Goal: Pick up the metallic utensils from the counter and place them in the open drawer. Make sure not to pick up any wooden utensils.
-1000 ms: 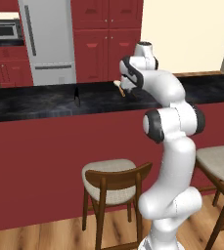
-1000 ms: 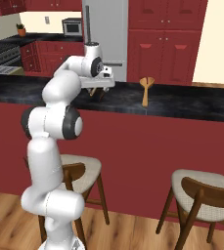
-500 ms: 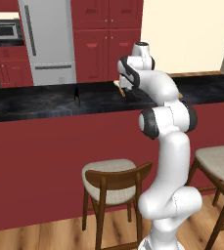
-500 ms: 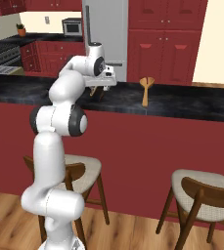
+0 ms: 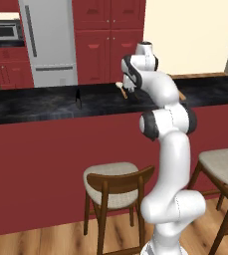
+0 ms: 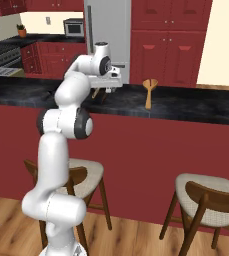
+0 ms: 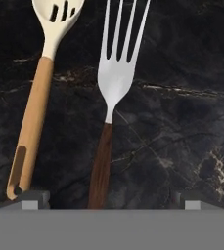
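Note:
In the hand view a silver fork with thin tines and a dark brown handle lies on the black stone counter. Its handle runs down between the fingertips of my open gripper, which hovers just above it. Beside the fork lies a wooden slotted spoon with a pale bowl. From the base views, the gripper hangs low over the counter. A slim black knife is on the counter to its left. The open drawer is out of view.
Another wooden utensil is on the counter to the right of the hand. Two stools stand in front of the red counter panels. A grey fridge and red cabinets line the back wall.
The arm's elbow has shifted slightly and the hand has risen a little from the counter. The utensils have not moved.

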